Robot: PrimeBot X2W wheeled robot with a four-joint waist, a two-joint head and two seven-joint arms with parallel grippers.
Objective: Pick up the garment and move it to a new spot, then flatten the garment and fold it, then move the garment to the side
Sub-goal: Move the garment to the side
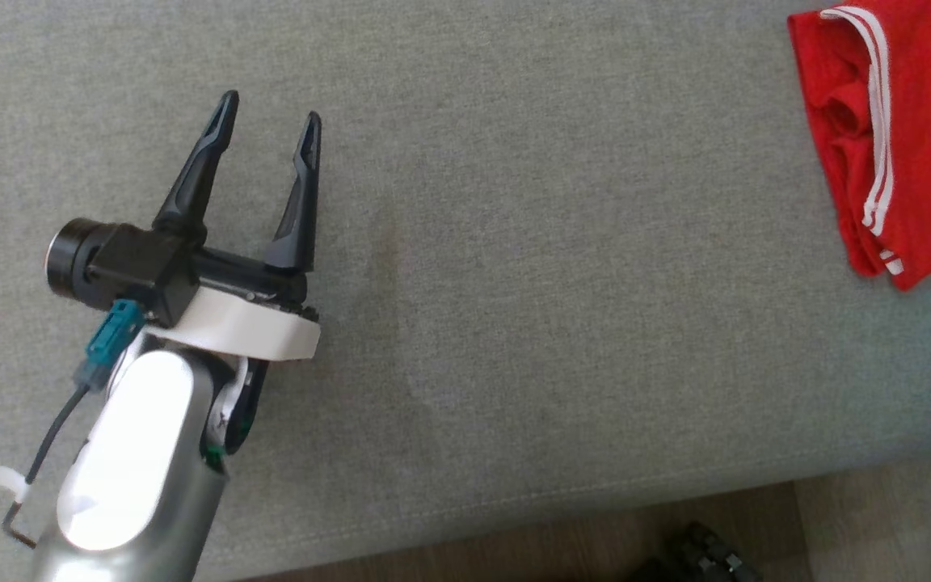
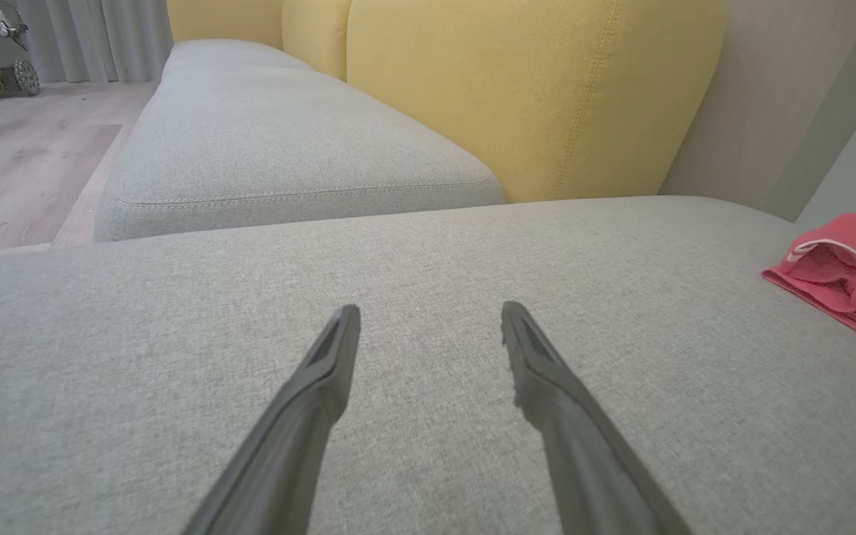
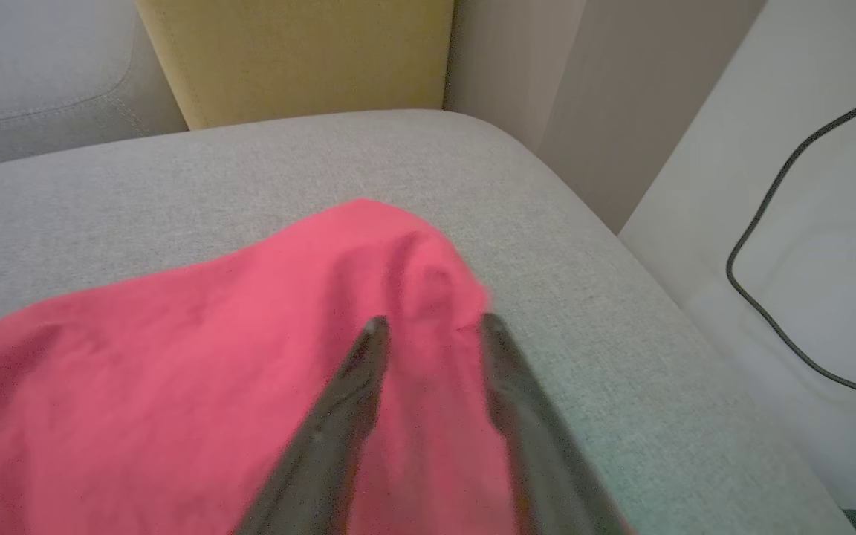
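The folded garment (image 1: 922, 137) lies at the right end of the sofa seat (image 1: 530, 267). The left gripper (image 1: 271, 107) hovers over the seat with jaws spread; the right gripper (image 3: 433, 319) is above the garment, jaws apart

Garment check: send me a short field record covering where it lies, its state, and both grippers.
garment: red with white stripes, looks folded, lying on the grey sofa cushion
place: far right in the head view, near the cushion's end
left gripper: open, empty, over bare cushion, apart from the garment
right gripper: fingers parted over the garment's edge; contact unclear
task stage: garment appears folded and set to the side
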